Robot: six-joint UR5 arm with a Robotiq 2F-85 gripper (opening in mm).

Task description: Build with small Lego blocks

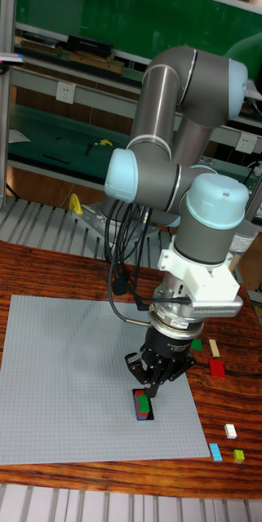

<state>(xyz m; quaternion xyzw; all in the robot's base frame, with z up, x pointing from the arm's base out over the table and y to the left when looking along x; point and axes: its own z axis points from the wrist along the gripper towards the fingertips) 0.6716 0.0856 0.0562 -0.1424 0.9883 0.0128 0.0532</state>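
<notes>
Lego stack point(143, 404) on the grey baseplate point(65, 383), under the gripper point(153, 387).
The small red, green and blue stack sits near the plate's right front edge; the fingers reach down onto it, their grip impossible to tell. Right of the plate, loose bricks point(217, 369) lie on the wooden table point(33, 269).

1 fixed camera stood in front of the table point(33, 269), raised, looking down and across it toward the shelving behind; the arm point(175, 175) filled the frame's centre, fairly near.
</notes>
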